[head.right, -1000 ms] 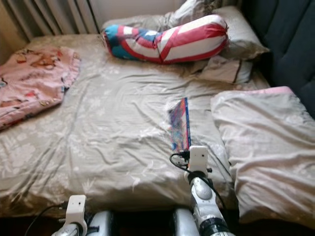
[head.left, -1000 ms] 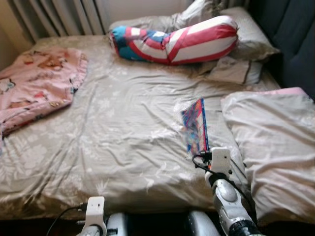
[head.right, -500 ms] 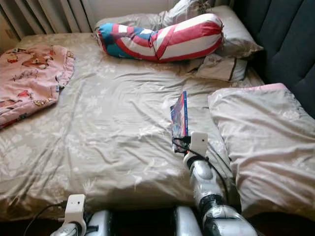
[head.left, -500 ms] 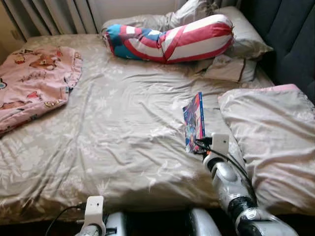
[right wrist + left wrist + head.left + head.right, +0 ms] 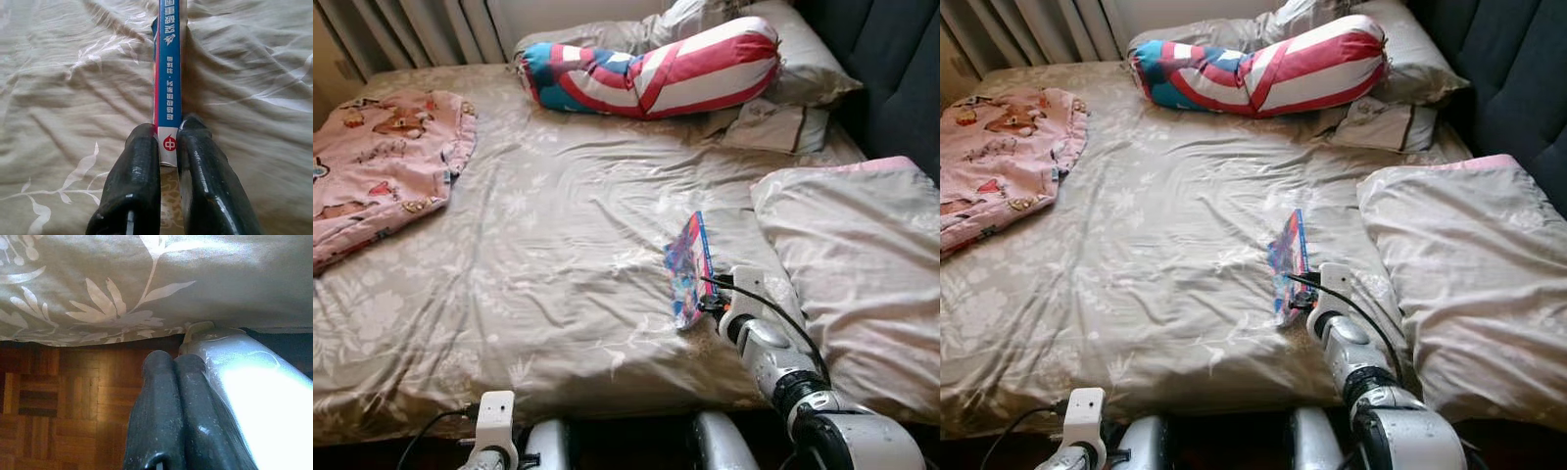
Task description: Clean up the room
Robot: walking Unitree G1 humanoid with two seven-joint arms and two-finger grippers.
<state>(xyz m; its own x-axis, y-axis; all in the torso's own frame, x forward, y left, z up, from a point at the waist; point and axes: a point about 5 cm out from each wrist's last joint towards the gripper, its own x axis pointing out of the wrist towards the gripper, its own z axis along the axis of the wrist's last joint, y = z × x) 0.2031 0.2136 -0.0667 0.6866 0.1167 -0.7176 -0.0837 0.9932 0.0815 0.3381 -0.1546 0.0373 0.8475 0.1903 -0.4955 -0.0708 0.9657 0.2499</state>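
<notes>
On the bed (image 5: 548, 245), a thin blue-spined book (image 5: 169, 73) in the right gripper (image 5: 168, 147).

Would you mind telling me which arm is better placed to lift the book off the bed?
The right: its gripper already pinches the book by the spine. The left gripper hangs shut just off the near bed edge.

Broad bare stretch of bed (image 5: 558, 264) left open across middle and along near edge. Far-left corner covered by pink blanket (image 5: 382, 166). Far edge blocked by striped bolster (image 5: 646, 69) and small pillows (image 5: 783, 122) beside it. Right edge taken up by large pillow (image 5: 857, 264). Narrow lane between that pillow and open middle occupied by book (image 5: 690, 269), stood on edge, clamped by right gripper (image 5: 168, 147).
</notes>
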